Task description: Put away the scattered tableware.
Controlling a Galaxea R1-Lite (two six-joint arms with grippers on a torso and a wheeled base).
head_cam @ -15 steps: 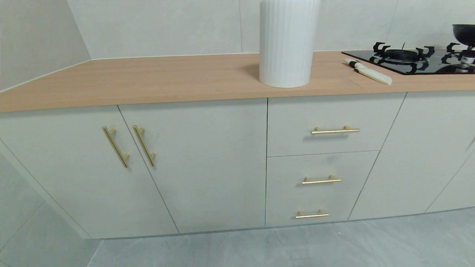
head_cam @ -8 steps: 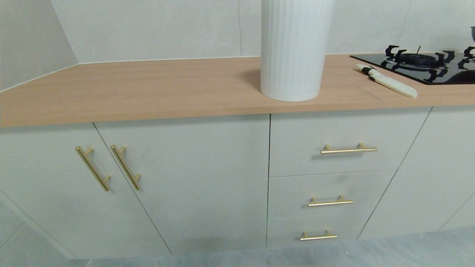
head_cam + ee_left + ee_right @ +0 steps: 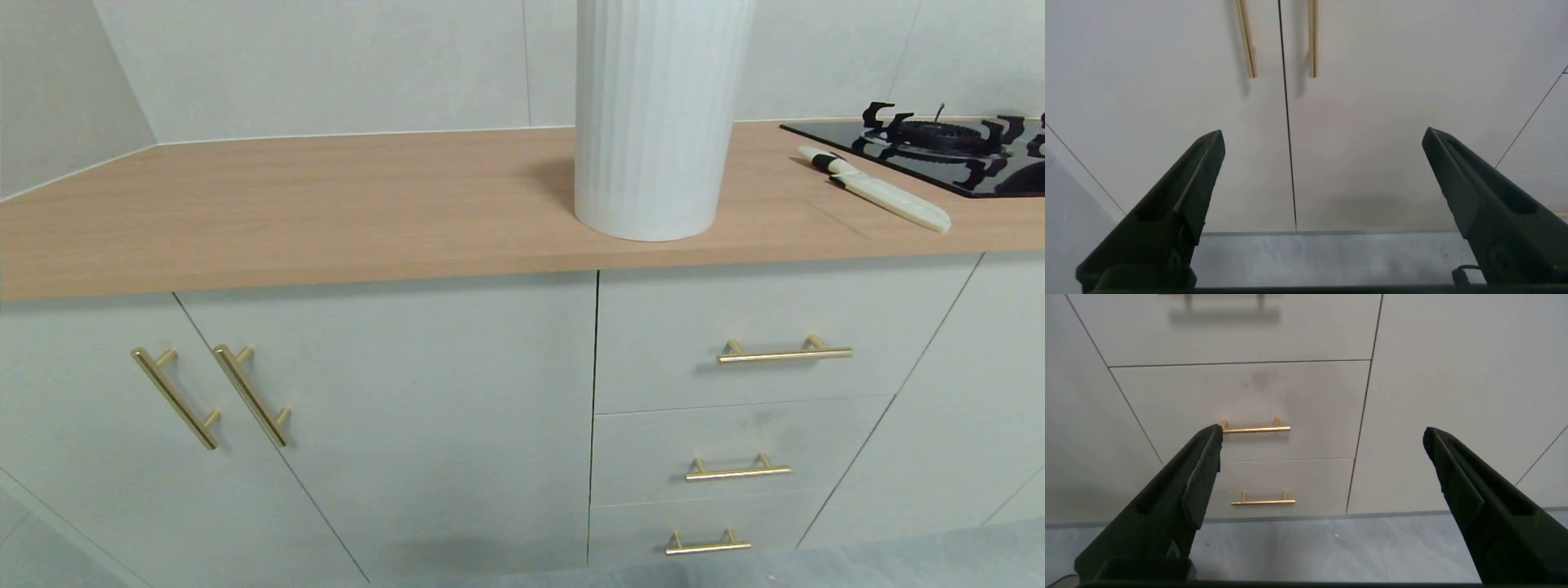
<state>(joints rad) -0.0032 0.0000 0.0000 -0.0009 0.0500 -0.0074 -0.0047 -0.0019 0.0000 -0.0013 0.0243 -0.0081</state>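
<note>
A wooden countertop [image 3: 326, 204] ran along a pale tiled wall [image 3: 326, 65]. At its far right end sat a black glass stove [image 3: 971, 175] with a dark burner grate [image 3: 939, 131]. Below the countertop, on the left, two light grey cabinet doors [image 3: 441, 408] met at a seam, each with a slanting gold handle [image 3: 175, 398] just beside it. To their right stood three stacked drawers, the top drawer [image 3: 735, 327] tallest, each with a level gold bar [image 3: 738, 471]. A grey floor [image 3: 816, 563] lay at the cabinet foot.
</note>
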